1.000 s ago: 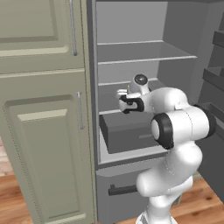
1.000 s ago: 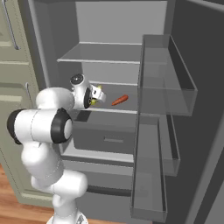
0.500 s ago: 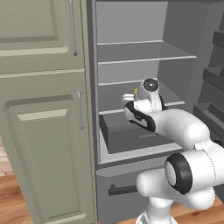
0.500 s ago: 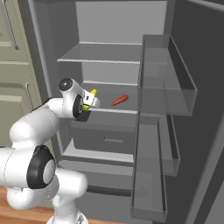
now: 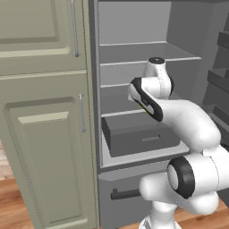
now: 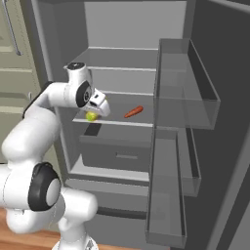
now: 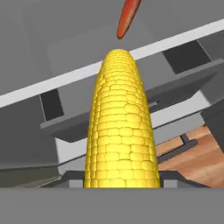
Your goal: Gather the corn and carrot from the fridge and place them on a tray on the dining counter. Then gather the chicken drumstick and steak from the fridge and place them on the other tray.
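One corn (image 7: 121, 127) cob, clamped lengthwise in the gripper (image 6: 95, 111), points toward the carrot (image 7: 129, 17).

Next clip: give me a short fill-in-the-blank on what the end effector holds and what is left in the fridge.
1. The end effector is closed on the ____.
2. The carrot lies on a fridge ____.
3. The fridge door stands ____.
4. The drawer below the shelf is pushed ____.

Missing words: corn; shelf; open; in
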